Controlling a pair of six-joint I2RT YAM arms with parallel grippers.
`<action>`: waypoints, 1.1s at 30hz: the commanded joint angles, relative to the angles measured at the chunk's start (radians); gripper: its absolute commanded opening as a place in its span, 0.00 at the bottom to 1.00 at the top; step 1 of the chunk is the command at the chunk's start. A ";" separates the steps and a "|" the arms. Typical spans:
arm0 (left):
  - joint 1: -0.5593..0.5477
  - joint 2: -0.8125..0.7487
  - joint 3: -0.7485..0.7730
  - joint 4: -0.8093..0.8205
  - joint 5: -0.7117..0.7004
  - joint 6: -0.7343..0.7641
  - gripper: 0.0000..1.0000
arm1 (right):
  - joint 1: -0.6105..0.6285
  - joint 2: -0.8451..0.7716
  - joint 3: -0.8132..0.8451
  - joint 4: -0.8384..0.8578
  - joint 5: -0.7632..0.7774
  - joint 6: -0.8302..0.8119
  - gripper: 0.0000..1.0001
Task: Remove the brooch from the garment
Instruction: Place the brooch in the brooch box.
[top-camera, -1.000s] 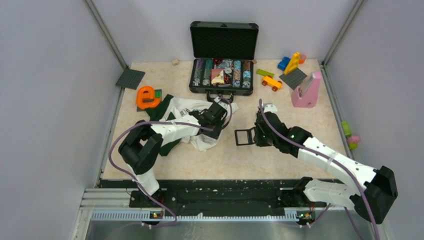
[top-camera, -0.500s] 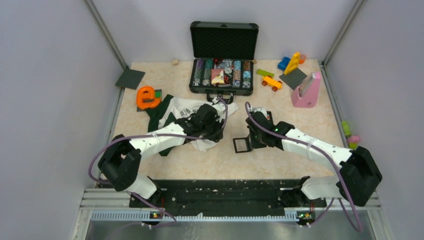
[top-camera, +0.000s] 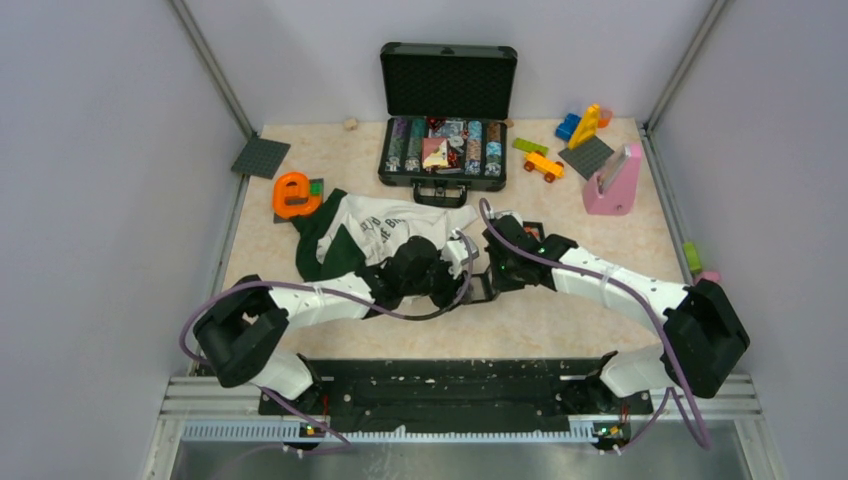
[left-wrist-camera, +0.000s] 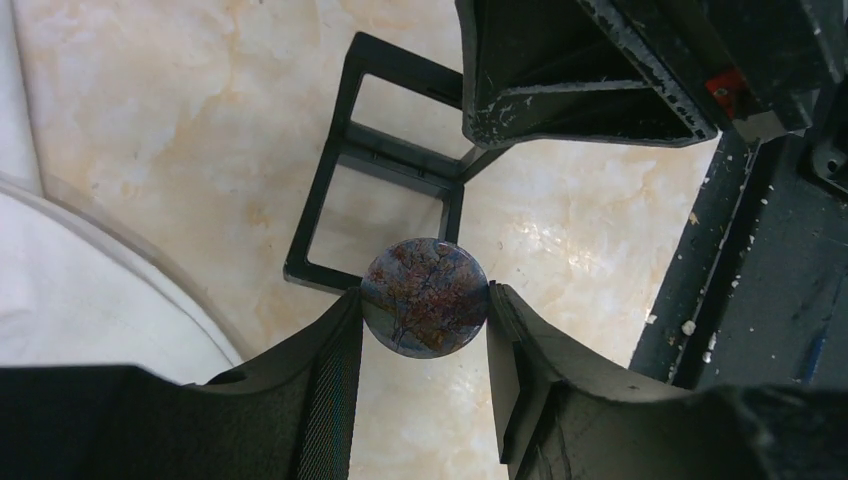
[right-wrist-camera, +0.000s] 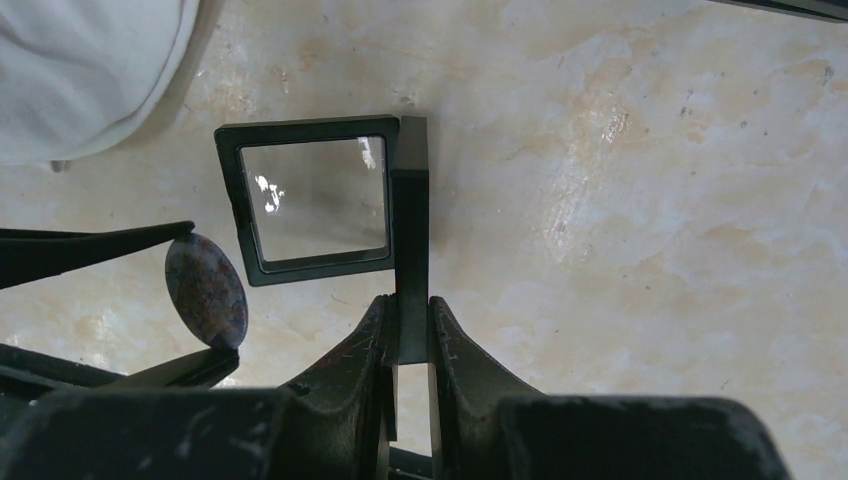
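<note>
Brooch (left-wrist-camera: 425, 297) pinched between left fingers (left-wrist-camera: 330, 375).

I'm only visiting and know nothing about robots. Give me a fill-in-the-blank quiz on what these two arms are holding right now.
1. The ____ arm's jaws clamp a round brooch above the bare table.
2. The brooch's face shows a picture of a ____.
3. The right arm's jaws pinch the edge of a hinged display frame coloured ____.
4. The brooch is off the garment, which is white and dark ____.

Missing words: left; tree; black; green.
</note>
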 joint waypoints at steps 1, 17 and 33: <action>0.001 -0.004 -0.043 0.247 0.004 0.055 0.45 | -0.010 -0.004 0.043 0.012 -0.023 -0.016 0.00; -0.006 0.124 -0.075 0.402 -0.013 0.116 0.44 | -0.010 -0.001 0.031 0.018 -0.072 -0.030 0.00; -0.037 0.178 -0.005 0.244 -0.048 0.161 0.51 | -0.010 0.023 0.044 0.009 -0.066 -0.033 0.00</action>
